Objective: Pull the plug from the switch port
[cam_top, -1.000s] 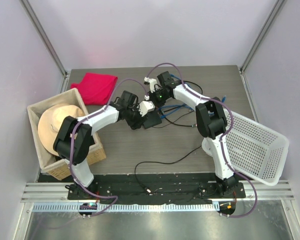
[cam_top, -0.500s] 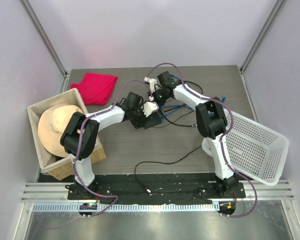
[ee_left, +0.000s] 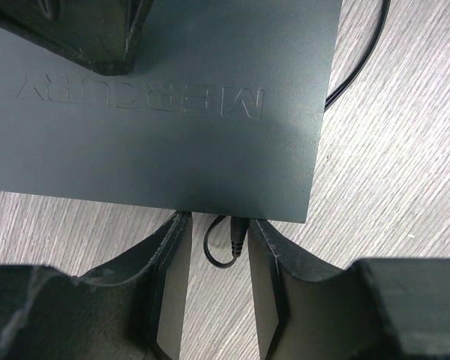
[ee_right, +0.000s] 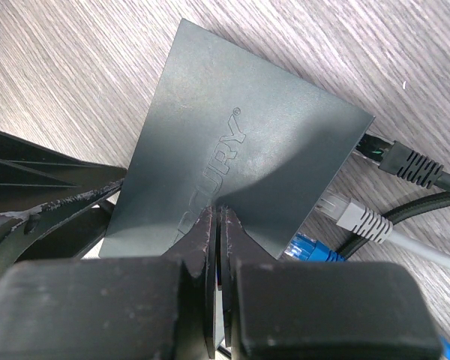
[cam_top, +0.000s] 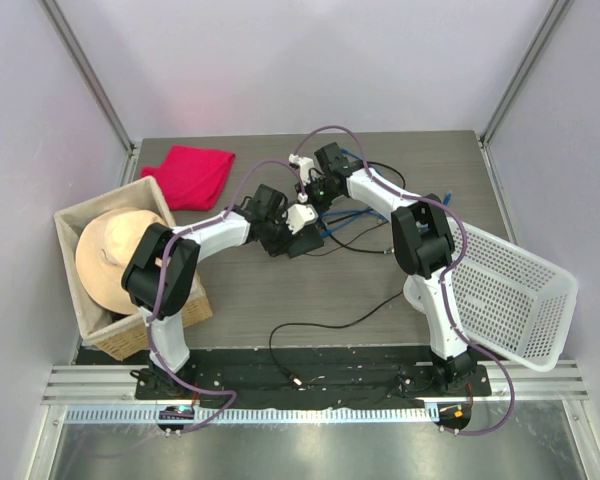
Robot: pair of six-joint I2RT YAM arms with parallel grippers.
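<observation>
The switch (ee_left: 157, 105) is a flat black box with raised lettering, lying on the wood-grain table. A black plug (ee_left: 238, 232) sits in its near edge, its thin cable looping back beneath it. My left gripper (ee_left: 220, 225) is open and straddles this plug. The plug lies close against the right finger (ee_left: 270, 255), and a gap remains on the left side. My right gripper (ee_right: 217, 211) is shut, with its tips resting on the top of the switch (ee_right: 232, 135). From above, both wrists meet over the switch (cam_top: 310, 243) and mostly hide it.
Black (ee_right: 405, 163), grey (ee_right: 356, 214) and blue (ee_right: 315, 251) plugs sit in the switch's other edge. A red cloth (cam_top: 192, 172) lies far left. A box (cam_top: 92, 338) holds a hat. A white basket (cam_top: 510, 295) is at the right, and a loose black cable (cam_top: 330, 325) lies near the front.
The left arm has shifted slightly right toward the switch and its jaws have narrowed around the plug. The right gripper stays shut on the switch top.
</observation>
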